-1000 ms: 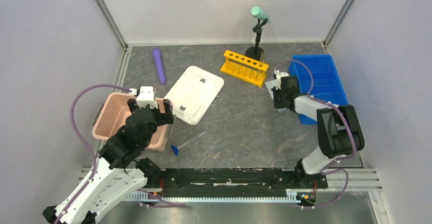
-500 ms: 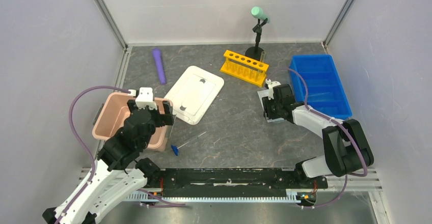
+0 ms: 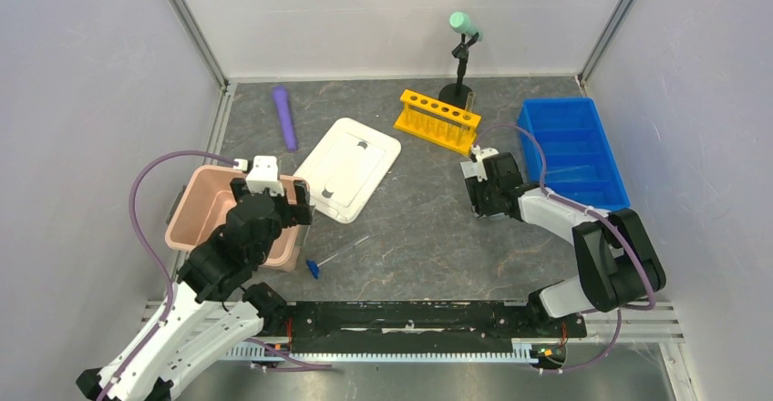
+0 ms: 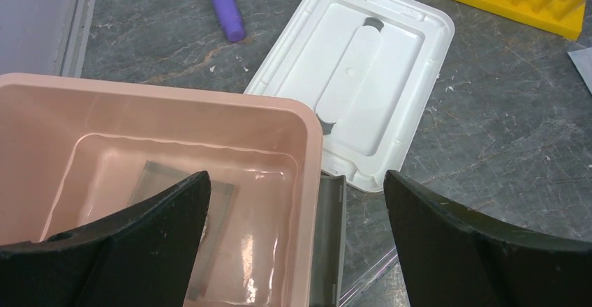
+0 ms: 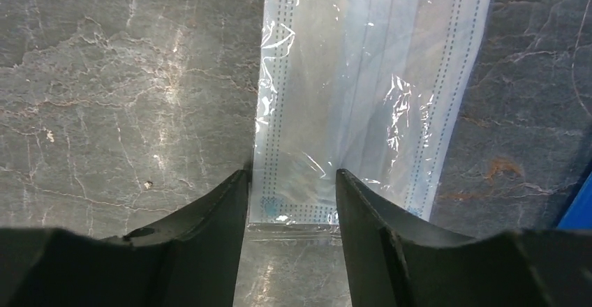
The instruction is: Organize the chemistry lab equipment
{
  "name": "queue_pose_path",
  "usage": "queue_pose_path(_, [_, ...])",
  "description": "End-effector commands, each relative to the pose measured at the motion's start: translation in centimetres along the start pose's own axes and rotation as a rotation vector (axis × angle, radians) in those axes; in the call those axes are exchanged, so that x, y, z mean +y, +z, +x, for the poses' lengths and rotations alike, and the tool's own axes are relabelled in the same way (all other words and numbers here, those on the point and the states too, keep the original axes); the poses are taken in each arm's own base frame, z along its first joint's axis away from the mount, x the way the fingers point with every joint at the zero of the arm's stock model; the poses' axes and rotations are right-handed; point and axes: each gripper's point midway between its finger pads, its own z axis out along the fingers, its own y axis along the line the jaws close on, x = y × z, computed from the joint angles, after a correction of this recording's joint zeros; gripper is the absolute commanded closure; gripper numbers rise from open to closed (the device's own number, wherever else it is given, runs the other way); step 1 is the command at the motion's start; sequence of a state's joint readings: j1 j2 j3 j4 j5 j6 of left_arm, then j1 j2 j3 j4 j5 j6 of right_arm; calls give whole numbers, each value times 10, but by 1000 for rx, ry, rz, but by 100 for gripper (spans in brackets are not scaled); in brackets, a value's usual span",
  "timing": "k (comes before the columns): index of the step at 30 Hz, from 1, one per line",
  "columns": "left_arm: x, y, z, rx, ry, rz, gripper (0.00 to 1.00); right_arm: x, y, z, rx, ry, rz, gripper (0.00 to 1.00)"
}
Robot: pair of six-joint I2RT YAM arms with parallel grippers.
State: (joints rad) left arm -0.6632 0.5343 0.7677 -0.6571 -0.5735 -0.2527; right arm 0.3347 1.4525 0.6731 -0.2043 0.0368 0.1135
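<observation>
A pale blue face mask [image 5: 370,91] in a clear wrapper lies flat on the table. My right gripper [image 5: 292,174] [image 3: 480,202] stands open over its near corner, one finger on each side of that corner, gripping nothing. My left gripper [image 4: 297,181] [image 3: 293,208] is wide open and empty, straddling the right wall of the pink bin [image 4: 311,146] [image 3: 196,202]. A grey mesh sheet [image 4: 174,202] lies inside the bin. A thin clear tube with a blue cap [image 3: 313,268] lies on the table just right of the bin.
A white tray lid [image 3: 349,168] and a purple cylinder [image 3: 285,117] lie behind the bin. A yellow tube rack [image 3: 438,120] and a black stand with a mint top [image 3: 460,55] are at the back. A blue bin [image 3: 574,150] sits at the right.
My right arm moved left from the blue bin with the mask, set it on the table and opened its jaws. The left arm has not moved.
</observation>
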Motion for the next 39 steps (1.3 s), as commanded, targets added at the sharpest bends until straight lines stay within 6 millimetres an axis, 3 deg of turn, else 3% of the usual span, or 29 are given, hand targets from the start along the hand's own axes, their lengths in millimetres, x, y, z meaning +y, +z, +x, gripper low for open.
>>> queue_pose_path(1, [1, -3, -12, -23, 4, -3, 0, 1, 4, 17, 55, -51, 49, 52])
queue_pose_path(6, [-11, 0, -11, -1, 10, 47, 0, 10, -1, 18, 26, -52, 38, 85])
queue_pose_path(11, [-35, -4, -12, 40, -44, 164, 0, 34, -11, -2, -78, -40, -87, 100])
queue_pose_path(20, [-76, -9, -26, 79, -188, 326, 0, 82, -41, -36, -256, -42, -308, 100])
queue_pose_path(26, [-103, 5, -29, 120, -245, 384, 0, 128, -81, -68, -428, -39, -531, 100])
queue_pose_path(32, [-140, 22, -27, 173, -346, 476, 1, 173, -115, -74, -541, -90, -690, 100])
queue_pose_path(39, [-163, 55, -5, 264, -420, 442, 2, 198, -131, -71, -575, -135, -780, 100])
